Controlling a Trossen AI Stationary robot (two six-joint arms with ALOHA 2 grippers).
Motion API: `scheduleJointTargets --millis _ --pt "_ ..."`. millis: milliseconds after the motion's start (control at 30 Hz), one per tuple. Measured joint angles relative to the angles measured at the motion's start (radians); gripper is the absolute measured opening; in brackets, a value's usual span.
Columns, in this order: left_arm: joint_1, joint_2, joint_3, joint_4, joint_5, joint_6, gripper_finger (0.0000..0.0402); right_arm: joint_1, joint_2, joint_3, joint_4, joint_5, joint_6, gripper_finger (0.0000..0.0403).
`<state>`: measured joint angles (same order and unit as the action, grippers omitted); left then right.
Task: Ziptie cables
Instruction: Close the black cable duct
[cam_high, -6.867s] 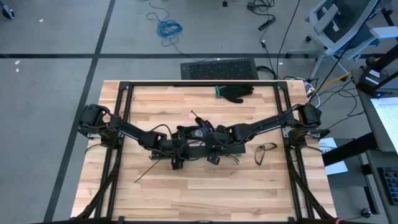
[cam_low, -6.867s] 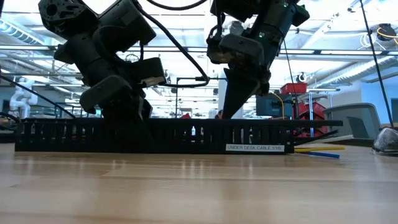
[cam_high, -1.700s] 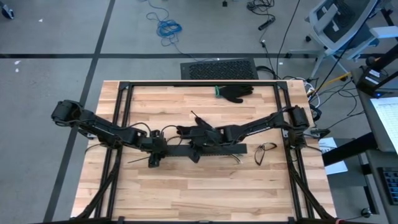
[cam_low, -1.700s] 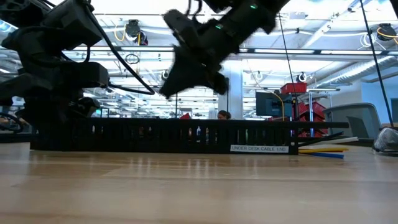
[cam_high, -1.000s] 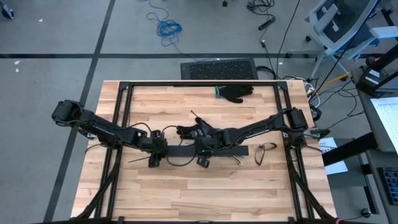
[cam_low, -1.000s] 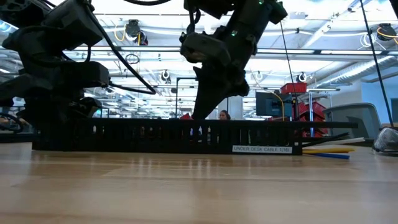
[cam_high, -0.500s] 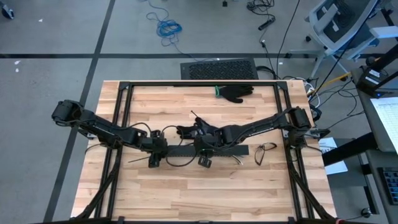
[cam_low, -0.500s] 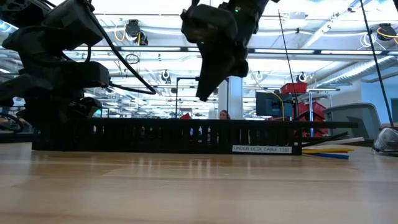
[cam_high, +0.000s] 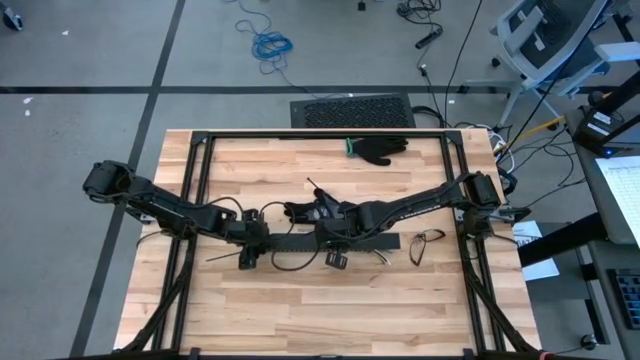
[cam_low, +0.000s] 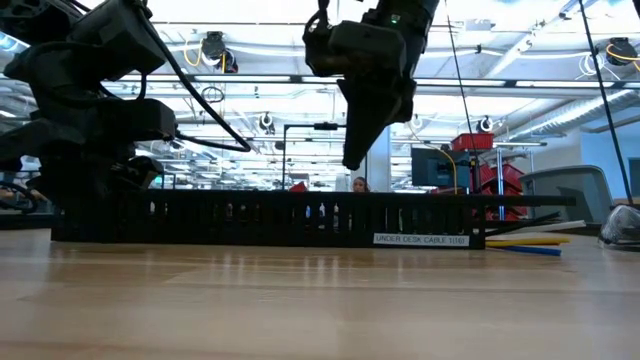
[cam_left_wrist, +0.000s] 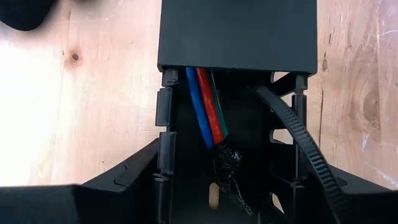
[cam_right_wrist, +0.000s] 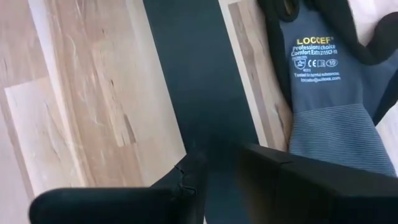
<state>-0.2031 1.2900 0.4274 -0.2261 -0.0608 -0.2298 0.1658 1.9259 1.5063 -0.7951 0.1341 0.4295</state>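
Note:
A long black slotted channel (cam_high: 385, 241) (cam_low: 260, 220) lies across the middle of the table. Blue, red and green cables (cam_left_wrist: 208, 112) run inside it under its lid, and a black zip tie (cam_left_wrist: 298, 137) slants across the open end. My left gripper (cam_high: 258, 243) (cam_left_wrist: 230, 186) is at the channel's left end, closed on it. My right gripper (cam_high: 328, 243) (cam_low: 352, 162) (cam_right_wrist: 221, 165) hangs above the channel's middle, pointing down. Its fingers are a narrow gap apart, and I see nothing between them. My left gripper straddles the channel's open left end, one finger outside each slotted side wall (cam_left_wrist: 163, 146). The fingers slant down from the table's left and lie along the channel. The channel rests flat on the table.
A grey glove (cam_right_wrist: 329, 93) (cam_high: 305, 212) lies just beyond the channel, and a black glove (cam_high: 380, 148) sits near the far edge. A pair of glasses (cam_high: 428, 243) lies at the right. Yellow and blue cable ends (cam_low: 520, 243) stick out by the channel's right end. Black frame rails (cam_high: 300, 135) border the table.
My right gripper has risen slightly higher above the channel, tipping and rolling a little. The channel and my left gripper have moved sideways.

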Motion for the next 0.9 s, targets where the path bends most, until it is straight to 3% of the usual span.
scheduleJointTargets --millis 800,900 --pt "0.0 0.0 0.0 -0.003 0.004 -0.024 0.0258 0.0 0.0 0.0 -0.061 0.034 -0.002 0.0068" --pt "0.0 0.0 0.0 -0.002 0.004 -0.024 0.0258 0.0 0.0 0.0 -0.063 0.077 0.001 0.0068"
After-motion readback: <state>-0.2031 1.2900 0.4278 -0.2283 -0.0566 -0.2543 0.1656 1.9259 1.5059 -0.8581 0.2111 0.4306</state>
